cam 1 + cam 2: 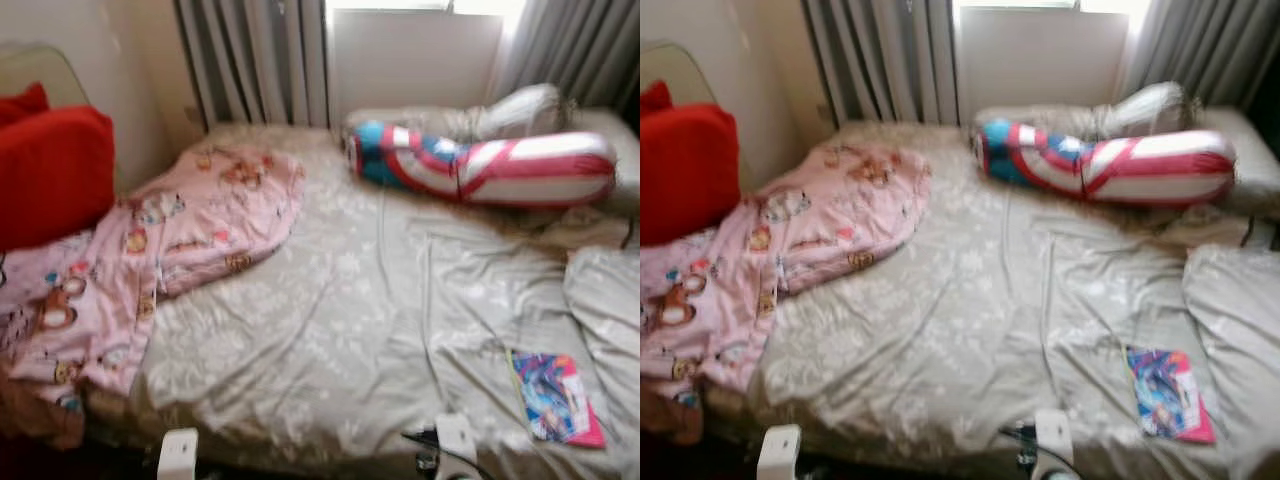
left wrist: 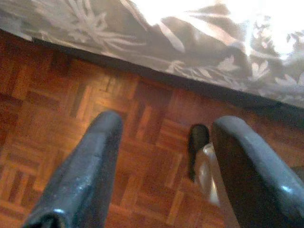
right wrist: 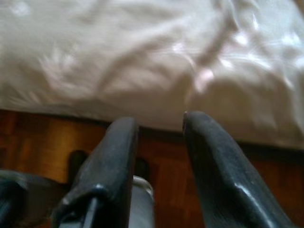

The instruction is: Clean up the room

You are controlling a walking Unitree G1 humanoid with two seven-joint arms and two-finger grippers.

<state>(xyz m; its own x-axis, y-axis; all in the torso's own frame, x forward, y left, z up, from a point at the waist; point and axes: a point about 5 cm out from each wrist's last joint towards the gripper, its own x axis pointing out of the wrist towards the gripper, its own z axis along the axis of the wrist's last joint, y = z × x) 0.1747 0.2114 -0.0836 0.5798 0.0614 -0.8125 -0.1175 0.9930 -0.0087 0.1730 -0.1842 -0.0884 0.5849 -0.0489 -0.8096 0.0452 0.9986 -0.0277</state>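
grey floral sheets cover the bed (image 1: 330,330) under the window. near its right front corner lies a thin book (image 1: 555,397), light and a bit floppy; best pinched at an edge. left gripper (image 2: 166,166) and right gripper (image 3: 159,161) hang spread, empty, over the parquet floor (image 2: 71,109).

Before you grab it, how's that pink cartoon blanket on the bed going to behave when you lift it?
The pink blanket lies rumpled in soft folds, so it will probably sag and trail rather than hold its shape. One end hangs over the bed edge by the red pillow, so a pull may drag against it. It looks light but bulky.
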